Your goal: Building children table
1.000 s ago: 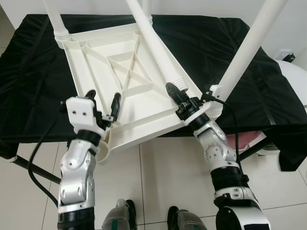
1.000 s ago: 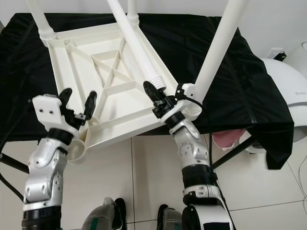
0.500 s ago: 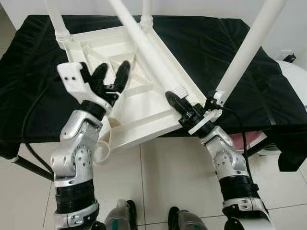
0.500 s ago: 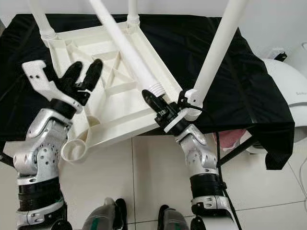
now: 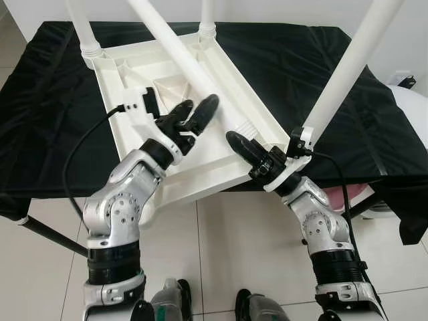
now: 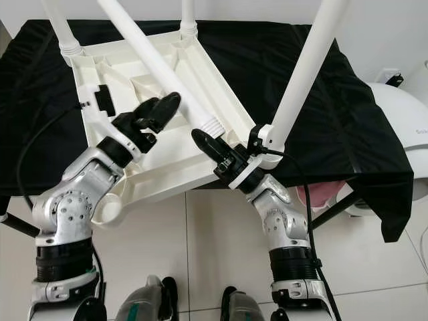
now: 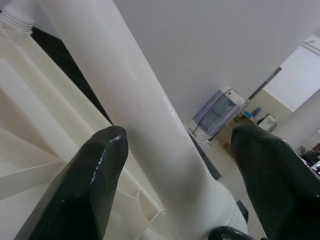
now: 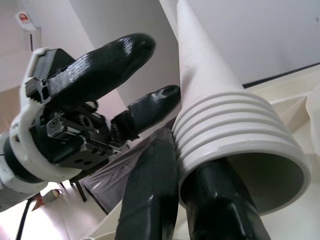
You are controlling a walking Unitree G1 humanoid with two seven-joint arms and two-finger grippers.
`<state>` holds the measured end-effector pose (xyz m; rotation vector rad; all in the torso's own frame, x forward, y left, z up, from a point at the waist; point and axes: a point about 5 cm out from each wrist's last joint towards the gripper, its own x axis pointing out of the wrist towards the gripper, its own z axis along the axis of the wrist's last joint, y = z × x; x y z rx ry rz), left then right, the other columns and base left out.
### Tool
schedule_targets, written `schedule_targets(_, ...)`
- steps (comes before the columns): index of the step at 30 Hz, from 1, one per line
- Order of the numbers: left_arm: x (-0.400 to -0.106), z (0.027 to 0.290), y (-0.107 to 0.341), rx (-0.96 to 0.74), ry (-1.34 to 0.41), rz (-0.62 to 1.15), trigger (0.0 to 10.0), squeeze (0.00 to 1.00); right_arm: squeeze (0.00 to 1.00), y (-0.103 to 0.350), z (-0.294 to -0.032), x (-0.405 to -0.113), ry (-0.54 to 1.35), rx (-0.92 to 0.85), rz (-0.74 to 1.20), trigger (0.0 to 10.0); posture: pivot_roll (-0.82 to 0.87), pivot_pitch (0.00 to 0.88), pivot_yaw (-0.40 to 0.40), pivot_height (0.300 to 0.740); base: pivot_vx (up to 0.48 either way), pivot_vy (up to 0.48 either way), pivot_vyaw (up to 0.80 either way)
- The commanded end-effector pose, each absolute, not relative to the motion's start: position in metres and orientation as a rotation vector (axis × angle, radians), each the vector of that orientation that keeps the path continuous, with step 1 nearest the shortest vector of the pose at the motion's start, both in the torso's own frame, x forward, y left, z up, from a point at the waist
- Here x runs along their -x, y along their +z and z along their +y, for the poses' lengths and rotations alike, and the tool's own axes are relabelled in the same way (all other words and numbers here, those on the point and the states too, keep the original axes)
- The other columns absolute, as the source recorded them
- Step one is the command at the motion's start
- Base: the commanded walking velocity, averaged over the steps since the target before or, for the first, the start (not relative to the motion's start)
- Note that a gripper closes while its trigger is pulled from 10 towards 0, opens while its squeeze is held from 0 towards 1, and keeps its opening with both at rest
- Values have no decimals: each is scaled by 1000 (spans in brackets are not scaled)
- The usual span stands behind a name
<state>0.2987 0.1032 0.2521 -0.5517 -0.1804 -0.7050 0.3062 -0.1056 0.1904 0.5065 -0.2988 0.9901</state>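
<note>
White plastic loose leg [image 5: 194, 63]: our right gripper [image 5: 246, 148] pinches its ribbed end rim, one finger inside the bore, steadying it. Left gripper [image 5: 196, 115], fingers spread, reaches toward the shaft to guide it. Beyond, the upturned tabletop [image 5: 130, 80] rests on black cloth [image 5: 47, 87], sockets up for fitting.

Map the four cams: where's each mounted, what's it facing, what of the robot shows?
Left eye: head, looking down at upturned tabletop; both arms, feet.
Right eye: same scene, shifted; left gripper, right gripper.
Left wrist: along its open fingers reaching toward the loose leg.
Right wrist: along its fingers gripping that leg's ribbed end; left gripper too.
Shared: all show the loose leg.
</note>
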Motion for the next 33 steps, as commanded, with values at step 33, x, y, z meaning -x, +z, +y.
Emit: schedule_targets(33,-328,113,267,686,-808,-105,10000,0,0,194,-103,-284,1165,-533,-288,10000,2,137,31,740,0,0,0)
